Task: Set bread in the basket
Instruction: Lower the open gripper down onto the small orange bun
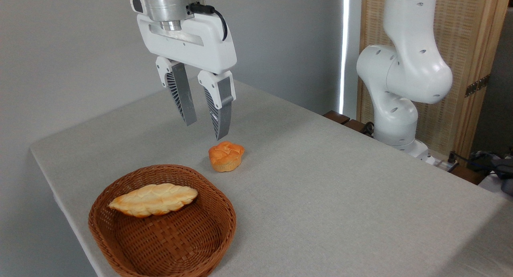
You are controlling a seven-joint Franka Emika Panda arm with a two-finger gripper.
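The bread point(226, 155) is a small orange-golden bun with a knotted top, resting on the grey table just beyond the basket. The basket point(212, 225) is brown woven wicker at the table's front left, and a long pale braided loaf point(154, 199) lies across its far side. My gripper point(206, 129) hangs above the table, a little up and left of the bun. Its two grey fingers stand apart with nothing between them, and their tips do not touch the bun.
The grey table point(340, 189) stretches to the right and back. The arm's white base and joints point(400, 88) rise at the table's far right edge. A wooden slatted screen point(461, 48) stands behind it, and cables point(485, 158) lie at the far right.
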